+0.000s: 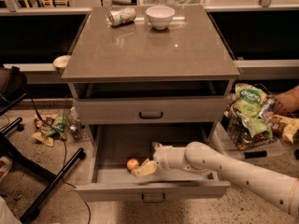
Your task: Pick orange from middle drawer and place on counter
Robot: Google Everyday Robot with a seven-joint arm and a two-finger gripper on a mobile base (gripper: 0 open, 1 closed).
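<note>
The orange (132, 164) lies on the floor of the middle drawer (187, 189), which is pulled out, in its left half. My gripper (148, 158) is inside the drawer just right of the orange, reaching in from the right. It is open, with one cream finger (143, 169) low beside the orange and the other farther back. It holds nothing. The counter (154, 55) is the grey-brown top above.
A white bowl (160, 17) and a tipped can (121, 16) stand at the counter's back. The upper drawer (151, 112) is shut. A wire basket of snack bags (247, 113) stands at the right. A black chair base (44, 181) and litter (51, 127) lie at the left.
</note>
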